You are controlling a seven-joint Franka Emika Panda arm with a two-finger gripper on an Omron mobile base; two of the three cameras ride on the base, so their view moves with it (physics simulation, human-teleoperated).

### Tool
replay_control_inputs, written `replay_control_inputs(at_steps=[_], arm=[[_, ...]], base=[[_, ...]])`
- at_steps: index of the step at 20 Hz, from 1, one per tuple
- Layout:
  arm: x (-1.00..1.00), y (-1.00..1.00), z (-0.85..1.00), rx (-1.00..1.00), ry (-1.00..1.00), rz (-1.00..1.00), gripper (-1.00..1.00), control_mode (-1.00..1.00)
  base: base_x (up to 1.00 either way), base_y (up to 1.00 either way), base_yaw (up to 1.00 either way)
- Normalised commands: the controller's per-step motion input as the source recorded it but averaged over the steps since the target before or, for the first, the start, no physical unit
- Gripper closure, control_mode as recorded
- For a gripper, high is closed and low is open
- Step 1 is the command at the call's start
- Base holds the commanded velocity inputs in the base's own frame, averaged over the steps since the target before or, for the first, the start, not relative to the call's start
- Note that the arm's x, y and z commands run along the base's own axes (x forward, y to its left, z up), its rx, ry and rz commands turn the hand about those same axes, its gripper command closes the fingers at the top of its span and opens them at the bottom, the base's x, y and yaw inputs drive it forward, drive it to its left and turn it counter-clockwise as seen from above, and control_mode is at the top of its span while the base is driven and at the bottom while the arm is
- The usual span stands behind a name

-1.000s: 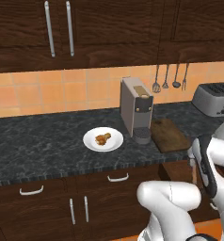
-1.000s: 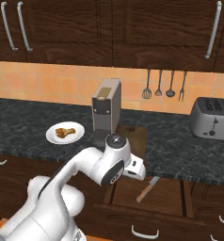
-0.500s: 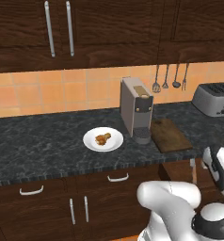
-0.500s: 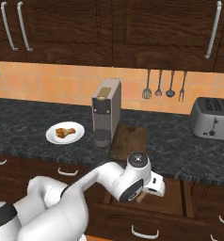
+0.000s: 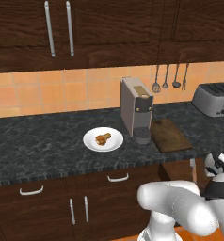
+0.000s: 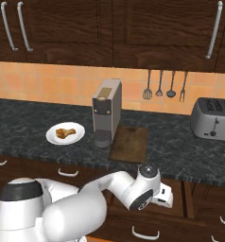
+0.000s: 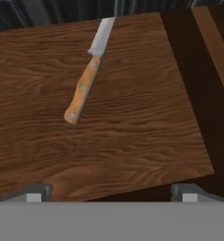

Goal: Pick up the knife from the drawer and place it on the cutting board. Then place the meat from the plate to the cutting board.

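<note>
Knife (image 7: 88, 70) blade tip cut off at hand view's top edge.

You find no readable text, label, brand or number anywhere here (the coffee machine (image 5: 137, 109) and the toaster (image 6: 213, 119) both carry plain, unmarked fronts).

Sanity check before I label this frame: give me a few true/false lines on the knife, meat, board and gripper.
1. The knife lies on the drawer floor, untouched. True.
2. The gripper is shut on the knife handle. False: its fingers stand wide apart, holding nothing.
3. The meat is on the plate. True.
4. The cutting board already carries the knife. False: nothing lies on it.
5. The plate sits to the right of the coffee machine in the left base view. False: it sits to the left.
</note>
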Motion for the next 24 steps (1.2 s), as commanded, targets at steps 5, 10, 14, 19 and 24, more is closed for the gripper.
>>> replay_control_inputs(at_steps=[5, 10, 14, 19, 24], arm=[[0.21, -0.03, -0.46, 0.0, 0.0, 0.03, -1.0, -1.0], [0.37, 0.0, -0.51, 0.0, 0.02, 0.04, -1.0, -1.0], [0.12, 0.0, -0.59, 0.0, 0.14, 0.06, -1.0, -1.0], [-0.75, -0.26, -0.7, 0.0, 0.33, 0.03, -1.0, -1.0], [-1.0, -0.61, -0.54, 0.0, 0.33, 0.0, -1.0, -1.0]], base=[[0.0, 0.0, 0.0], [0.0, 0.0, 0.0], [0.0, 0.0, 0.0], [0.0, 0.0, 0.0], [0.0, 0.0, 0.0]])
